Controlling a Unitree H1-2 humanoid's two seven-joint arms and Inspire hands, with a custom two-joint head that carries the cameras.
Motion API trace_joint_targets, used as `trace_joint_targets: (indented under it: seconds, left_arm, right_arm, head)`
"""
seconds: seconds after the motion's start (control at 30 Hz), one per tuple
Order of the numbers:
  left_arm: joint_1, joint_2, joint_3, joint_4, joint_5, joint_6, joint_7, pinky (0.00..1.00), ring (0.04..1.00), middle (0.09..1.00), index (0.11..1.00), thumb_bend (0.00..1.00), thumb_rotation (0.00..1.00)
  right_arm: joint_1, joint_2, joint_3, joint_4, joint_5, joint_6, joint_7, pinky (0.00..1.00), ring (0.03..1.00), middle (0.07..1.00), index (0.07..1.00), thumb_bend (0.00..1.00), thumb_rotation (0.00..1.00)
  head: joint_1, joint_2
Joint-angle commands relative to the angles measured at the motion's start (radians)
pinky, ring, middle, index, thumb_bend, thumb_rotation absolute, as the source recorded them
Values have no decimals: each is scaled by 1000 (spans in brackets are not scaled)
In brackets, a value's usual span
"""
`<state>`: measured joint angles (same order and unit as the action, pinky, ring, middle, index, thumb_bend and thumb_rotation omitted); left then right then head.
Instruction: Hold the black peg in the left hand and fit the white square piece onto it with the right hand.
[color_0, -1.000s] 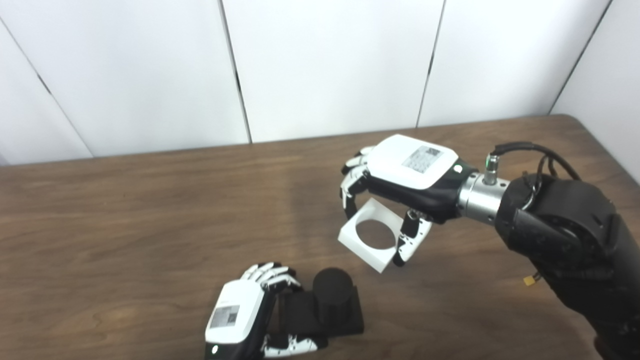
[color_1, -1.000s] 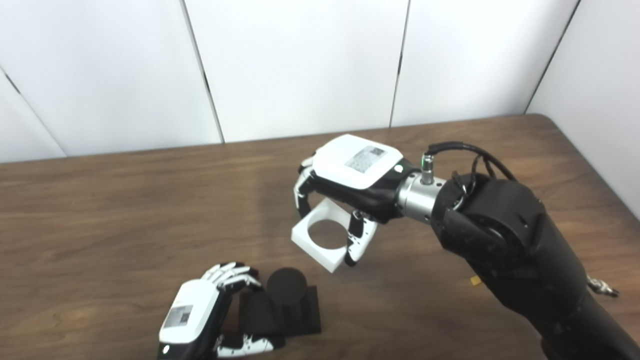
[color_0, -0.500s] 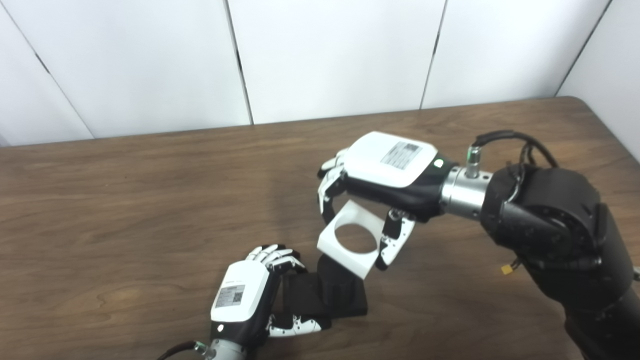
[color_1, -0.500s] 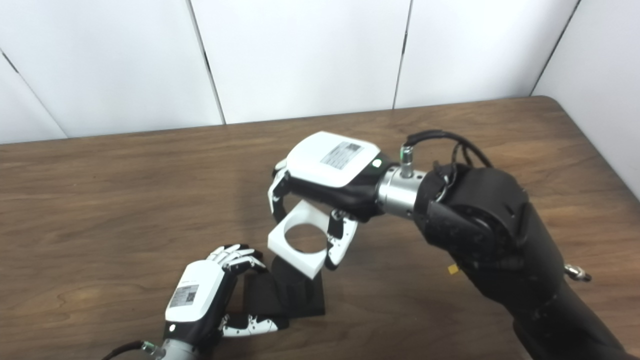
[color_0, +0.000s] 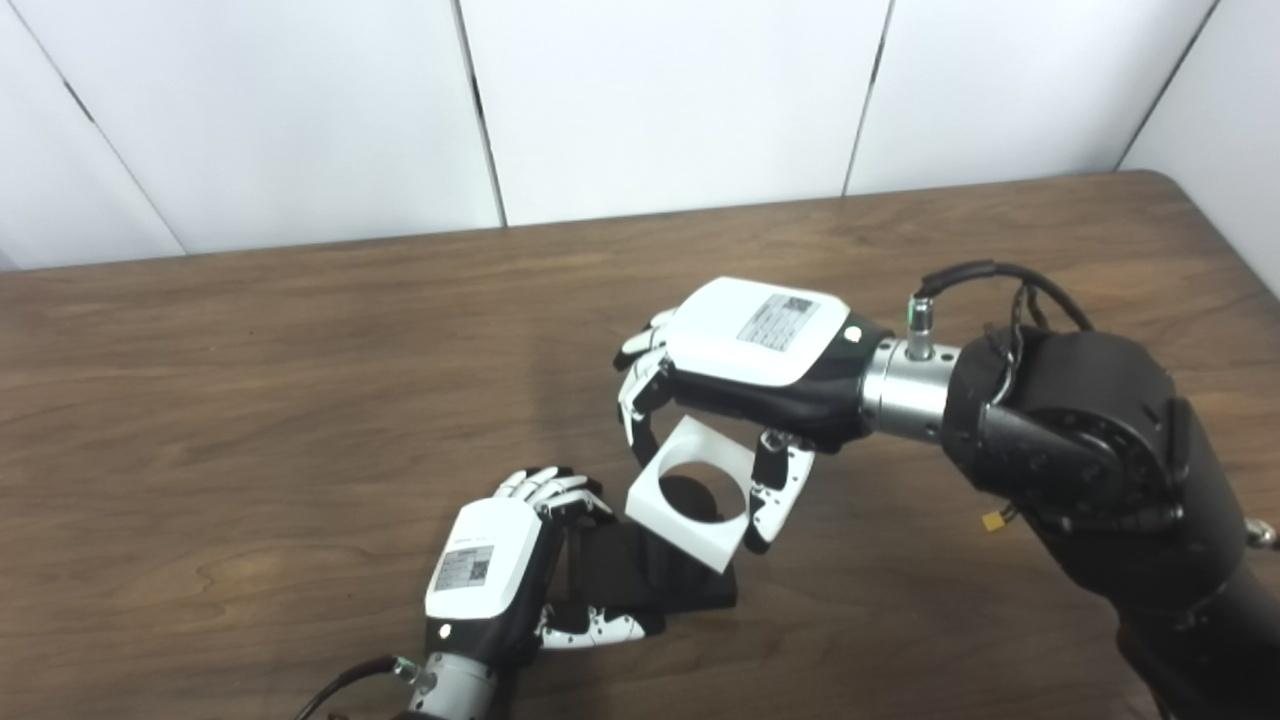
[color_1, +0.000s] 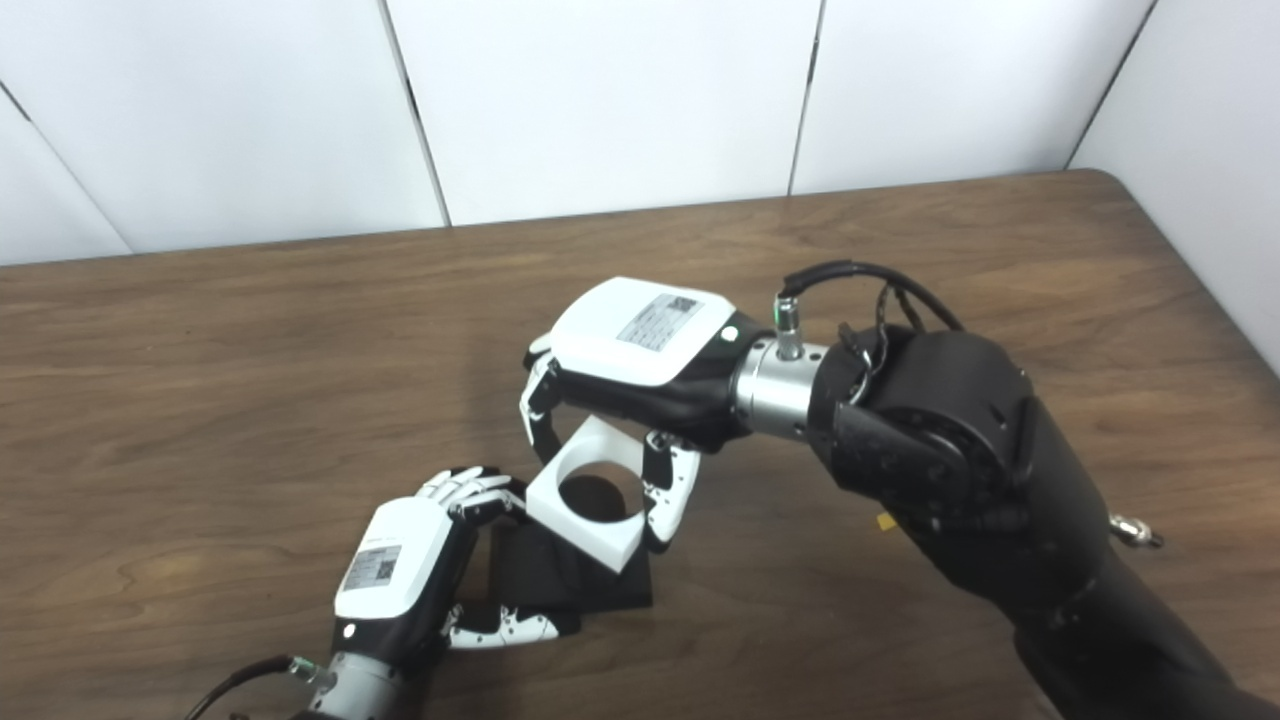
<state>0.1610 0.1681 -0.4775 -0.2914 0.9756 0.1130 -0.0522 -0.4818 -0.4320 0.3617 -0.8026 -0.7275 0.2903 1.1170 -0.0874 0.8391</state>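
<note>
At the table's near edge, left hand is clamped on the black peg's square base, resting on the wood. Moving left, the white square piece has shifted over from well right of the peg a second ago; now its hole sits right above the peg top, dark showing through. Right hand pinches it, fingers and thumb on opposite edges, piece tilted. Looks aligned, not yet seated; needs levelling and lowering.

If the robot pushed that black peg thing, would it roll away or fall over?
Probably not. The black peg stands on a flat, square black base lying on the table, so it likely slides rather than rolls. The left hand also grips the base, which should steady it.
</note>
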Motion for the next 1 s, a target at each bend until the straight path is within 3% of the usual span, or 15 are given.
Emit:
trace_joint_targets:
  seconds: [0.0,0.97]
  left_arm:
    - [17,-2,-20,9,12,14,-58,889,855,780,485,521,48]
    - [19,-19,-27,4,29,11,-53,881,855,779,485,522,49]
  right_arm:
    - [-24,4,-9,-21,3,8,-2,917,884,747,482,524,133]
    - [-26,66,10,57,-46,-42,-42,928,889,757,482,524,133]
  head:
    - [-1,0]
    - [4,-1]
